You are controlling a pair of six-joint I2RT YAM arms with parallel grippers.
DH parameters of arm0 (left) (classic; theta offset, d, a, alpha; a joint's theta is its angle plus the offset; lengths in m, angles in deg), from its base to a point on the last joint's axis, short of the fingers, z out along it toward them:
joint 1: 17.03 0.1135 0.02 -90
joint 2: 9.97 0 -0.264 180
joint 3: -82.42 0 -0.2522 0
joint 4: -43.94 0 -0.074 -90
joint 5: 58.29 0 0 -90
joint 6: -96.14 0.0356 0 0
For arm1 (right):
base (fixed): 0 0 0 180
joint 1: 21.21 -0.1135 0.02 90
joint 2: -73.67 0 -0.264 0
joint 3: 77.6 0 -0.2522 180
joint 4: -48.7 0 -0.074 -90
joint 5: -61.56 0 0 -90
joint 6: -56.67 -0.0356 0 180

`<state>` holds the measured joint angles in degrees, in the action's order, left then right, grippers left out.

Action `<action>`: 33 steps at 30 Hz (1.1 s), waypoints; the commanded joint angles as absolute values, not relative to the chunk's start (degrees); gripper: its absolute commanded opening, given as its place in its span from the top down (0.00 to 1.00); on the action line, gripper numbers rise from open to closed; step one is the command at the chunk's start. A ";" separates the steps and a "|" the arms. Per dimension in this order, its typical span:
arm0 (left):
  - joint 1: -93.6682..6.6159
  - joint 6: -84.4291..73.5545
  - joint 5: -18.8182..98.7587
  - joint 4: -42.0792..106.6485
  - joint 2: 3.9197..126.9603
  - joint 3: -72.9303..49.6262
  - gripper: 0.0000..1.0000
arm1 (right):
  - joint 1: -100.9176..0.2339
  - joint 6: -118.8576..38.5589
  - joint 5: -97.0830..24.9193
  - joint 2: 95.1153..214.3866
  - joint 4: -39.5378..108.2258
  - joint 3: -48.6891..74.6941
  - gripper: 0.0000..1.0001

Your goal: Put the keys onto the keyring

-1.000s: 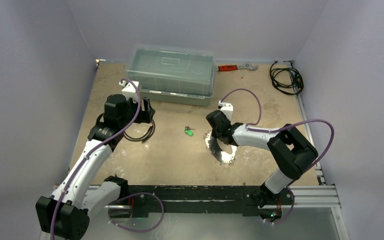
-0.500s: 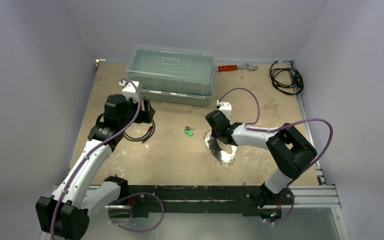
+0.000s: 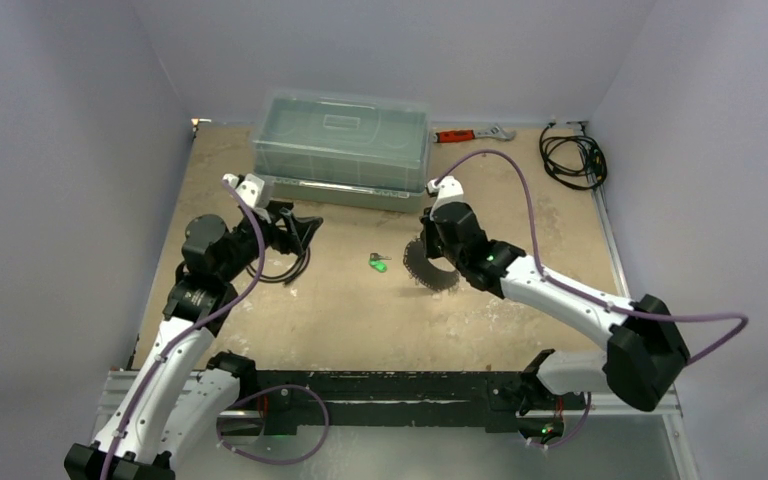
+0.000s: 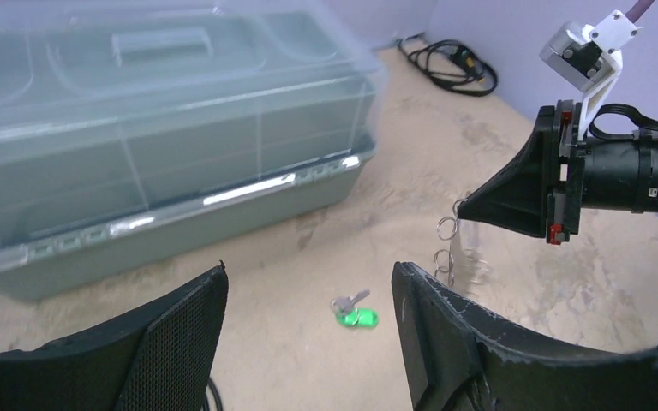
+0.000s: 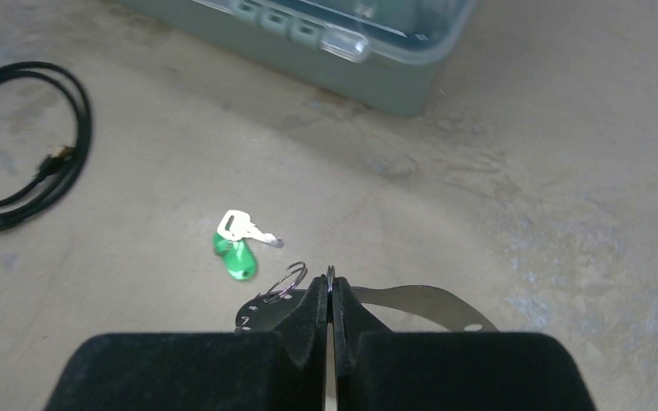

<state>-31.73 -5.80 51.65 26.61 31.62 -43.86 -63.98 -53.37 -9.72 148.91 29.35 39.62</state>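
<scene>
Right gripper [image 5: 331,295] pinched tight on keyring [image 5: 284,279], small rings dangling. Left gripper [image 4: 308,274] gapes, empty, facing keys [image 4: 355,313]. Best: steady keyring, take keys by green tag, leave hole clear.

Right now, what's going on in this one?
The right gripper is shut on the keyring and holds it hanging just above the table, its small wire rings dangling below the fingertips. The keys, silver with a green tag, lie on the table a little to the left of it, untouched. The left gripper is open and points toward the keys without holding anything. No key is on the ring yet.
</scene>
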 commanded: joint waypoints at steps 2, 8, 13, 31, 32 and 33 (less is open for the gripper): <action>-32.36 -0.05 62.14 37.56 31.90 -41.40 0.30 | -64.46 -43.11 -23.38 141.47 33.39 36.86 1.00; -34.11 14.38 75.28 34.80 37.90 -35.81 0.35 | -64.57 -32.13 -35.84 136.12 34.76 35.57 1.00; -34.86 21.36 87.96 33.31 43.60 -30.19 0.43 | -64.54 -23.57 -50.06 136.35 30.54 31.02 1.00; -46.24 38.21 93.47 15.51 45.32 -29.04 0.57 | -64.63 -16.94 -74.72 132.62 27.49 29.85 1.00; -46.51 38.19 93.20 15.58 45.57 -29.27 0.57 | -64.63 -16.69 -75.05 132.63 27.03 29.53 1.00; -46.80 38.10 93.24 15.58 45.95 -29.31 0.57 | -64.63 -16.37 -75.10 132.71 26.46 29.23 1.00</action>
<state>-45.67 35.09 93.01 16.25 46.02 -28.56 -64.39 -18.37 -70.81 134.18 25.51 32.02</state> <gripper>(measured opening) 0.433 0.012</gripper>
